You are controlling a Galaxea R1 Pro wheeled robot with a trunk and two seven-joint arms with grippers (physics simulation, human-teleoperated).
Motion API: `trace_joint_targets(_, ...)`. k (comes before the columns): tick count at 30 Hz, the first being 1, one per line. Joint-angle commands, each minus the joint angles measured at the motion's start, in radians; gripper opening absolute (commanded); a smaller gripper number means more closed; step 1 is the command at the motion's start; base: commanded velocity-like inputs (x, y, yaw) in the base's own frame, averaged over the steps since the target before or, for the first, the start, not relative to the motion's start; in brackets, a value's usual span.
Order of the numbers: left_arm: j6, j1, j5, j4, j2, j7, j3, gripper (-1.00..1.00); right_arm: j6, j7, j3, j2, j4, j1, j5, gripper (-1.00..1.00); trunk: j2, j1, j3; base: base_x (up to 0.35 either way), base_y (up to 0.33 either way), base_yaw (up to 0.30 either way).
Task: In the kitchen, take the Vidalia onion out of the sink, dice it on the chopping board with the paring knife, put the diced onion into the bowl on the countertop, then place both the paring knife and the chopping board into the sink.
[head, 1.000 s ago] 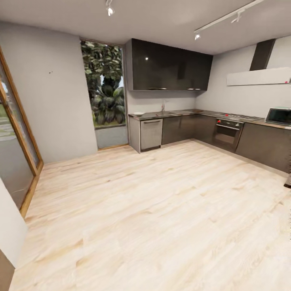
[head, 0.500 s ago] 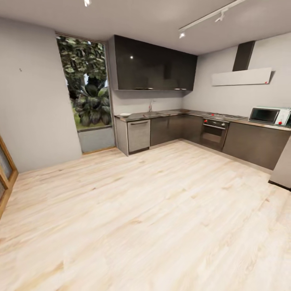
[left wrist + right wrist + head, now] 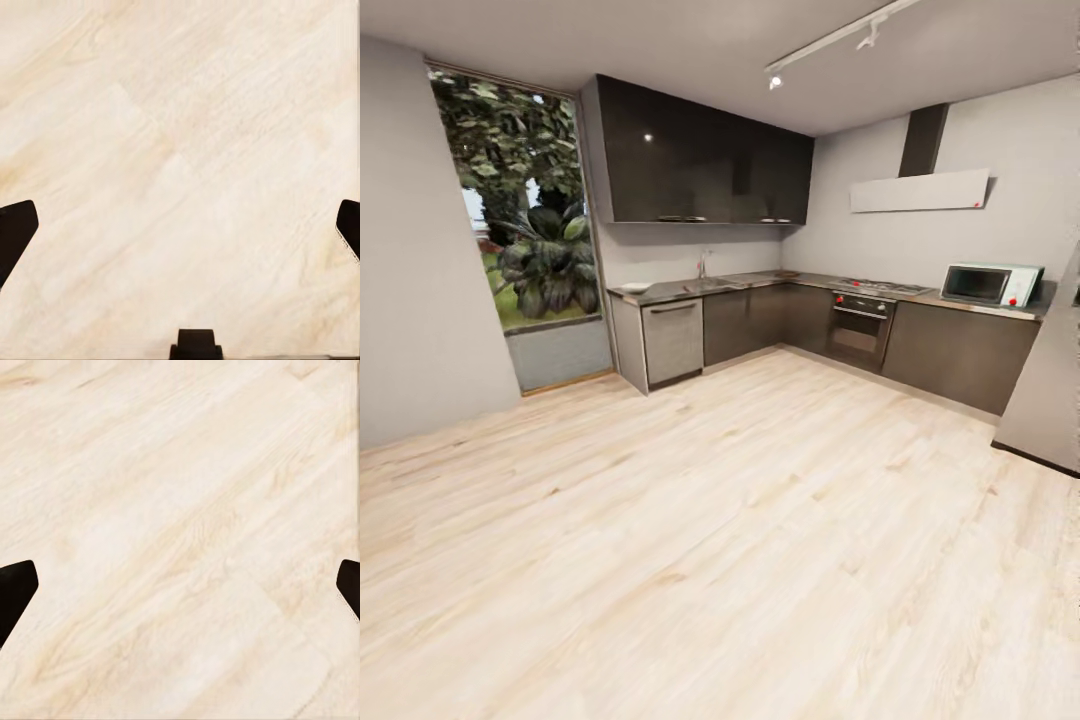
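Observation:
Across the room, the grey countertop (image 3: 760, 281) runs along the back wall over dark cabinet fronts. A thin chrome tap (image 3: 703, 264) marks the sink, whose basin is too far off to make out. A small white bowl (image 3: 635, 287) sits at the counter's left end. The onion, paring knife and chopping board are too small to tell apart from here. In the left wrist view my left gripper (image 3: 180, 232) is open over the pale wood floor, with nothing between its dark fingertips (image 3: 15, 229). My right gripper (image 3: 180, 592) is likewise open over the floor.
A wide pale wood floor (image 3: 720, 520) lies between me and the counter. A steel dishwasher front (image 3: 672, 340), an oven (image 3: 860, 328) and a microwave (image 3: 990, 284) line the L-shaped run. A tall grey block (image 3: 1050, 390) stands at the right, a tall window (image 3: 520, 230) at the left.
The whole head view has swung: the kitchen run has slid leftward in the picture and looks slightly nearer, and the wood-framed door at the left has gone out of frame. Nothing in the room moved.

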Motion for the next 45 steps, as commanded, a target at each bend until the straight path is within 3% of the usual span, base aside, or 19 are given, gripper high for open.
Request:
trace_joint_targets(1,-0.002,0.0,0.0,0.0,0.0,0.0,0.001,1.0,-0.003,0.0,0.0,0.0,0.001,-0.001,0.0,1.0,0.0,0.001,-0.001,0.323,0.0,-0.166)
trace_joint_targets(32,-0.004,0.0,-0.001,0.002,0.0,0.0,0.001,1.0,-0.003,0.0,0.0,0.0,0.001,-0.001,0.0,1.0,0.0,0.001,-0.001,0.323,0.0,-0.147)
trace_joint_targets(45,-0.004,0.0,-0.001,0.002,0.0,0.0,0.001,1.0,-0.003,0.0,0.0,0.001,0.0,-0.001,0.0,1.0,0.0,0.001,-0.001,0.323,0.0,-0.021)
